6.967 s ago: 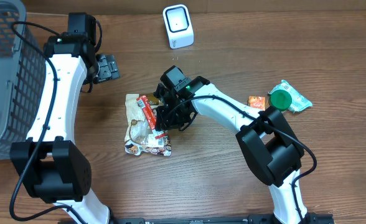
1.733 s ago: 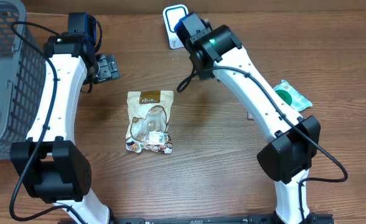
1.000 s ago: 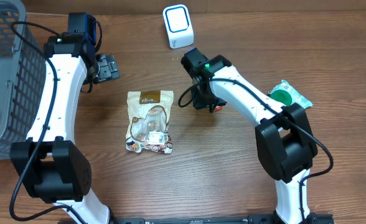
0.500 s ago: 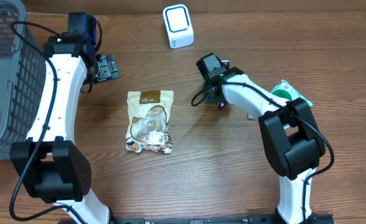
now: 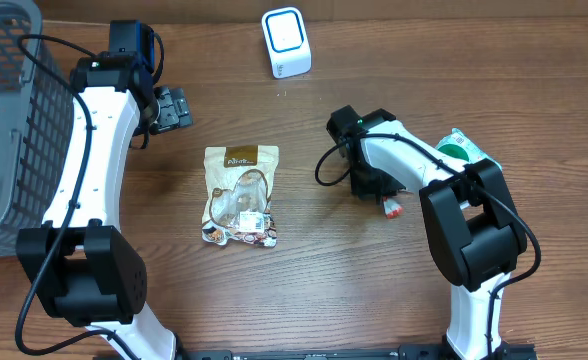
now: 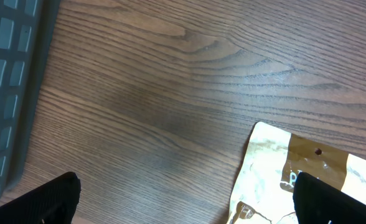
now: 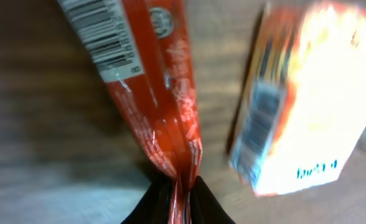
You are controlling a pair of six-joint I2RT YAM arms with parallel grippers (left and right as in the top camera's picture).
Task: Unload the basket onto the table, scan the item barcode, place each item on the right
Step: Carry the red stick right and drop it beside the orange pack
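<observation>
The right arm [image 5: 414, 170] is folded close on itself. From its base at the near edge of the tabletop [image 5: 304, 290] it goes up and bends back to the left, so the right gripper [image 5: 374, 187] points down at the wood a little right of the middle. The two dark fingers [image 7: 161, 202] of this claw are pressed together on the end seam of the red packet [image 7: 149, 81]. In the wrist view the packet stretches away from the claw with its white barcode label turned to the camera. In the overhead view only a small red and white end [image 5: 392, 208] of the packet shows below the wrist, and the rest is covered by the arm.

The left arm [image 5: 99, 130] reaches straight along the left side of the tabletop toward the far edge. The left gripper [image 5: 171, 107] has its fingers spread wide and nothing is between them (in its own view only the two black fingertips [image 6: 49, 199] show, at the lower corners).

An orange packet [image 7: 307, 99] lies just beside the red one, but the picture is blurred and its print cannot be read. The scanner [image 5: 286, 42] stands at the far edge, well apart from the red packet. The brown pouch [image 5: 239, 195] lies left of the middle, and the left wrist view cuts off all but the top end of it. A green-and-white packet [image 5: 464, 155] near the right edge is partly behind the right arm. The basket [image 5: 4, 120] is cut off at the far left corner.
</observation>
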